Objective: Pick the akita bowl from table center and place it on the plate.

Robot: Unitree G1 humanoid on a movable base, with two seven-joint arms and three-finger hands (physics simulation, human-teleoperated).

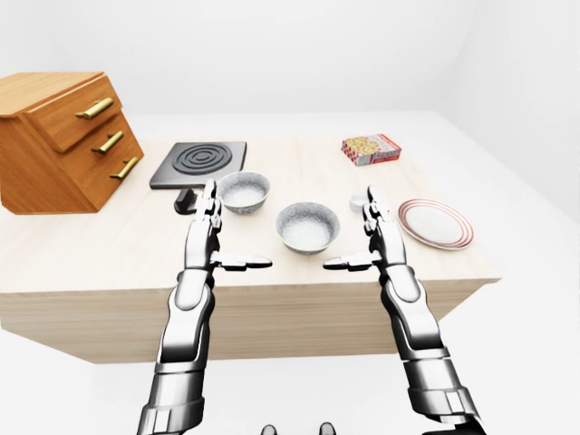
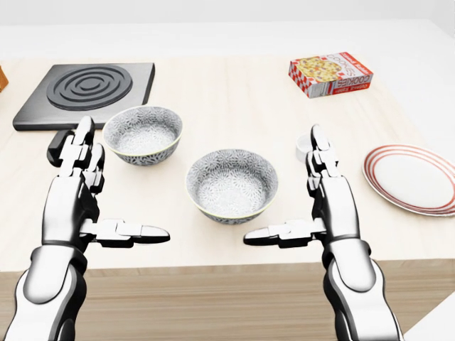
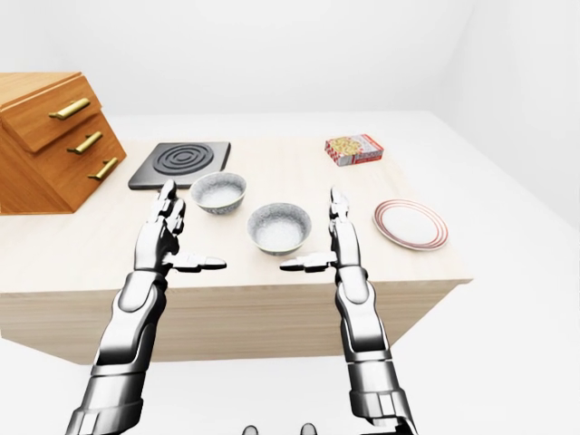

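A grey patterned akita bowl [image 2: 232, 185] sits upright at the middle of the wooden table, between my two hands. A second bowl of the same look [image 2: 143, 133] stands up and to the left of it. The white plate with red rings [image 2: 412, 177] lies at the table's right end, with nothing on it. My left hand [image 2: 106, 192] hovers open to the left of the centre bowl, fingers up and thumb pointing inward. My right hand [image 2: 295, 195] mirrors it, open on the bowl's right. Neither hand touches the bowl.
A black stove plate [image 2: 89, 91] lies at the upper left and a red food box [image 2: 330, 74] at the upper right. A small white cup [image 2: 303, 149] stands just behind my right hand. A wooden drawer cabinet [image 1: 63, 140] occupies the table's left end. The table edge [image 2: 213, 266] runs below my hands.
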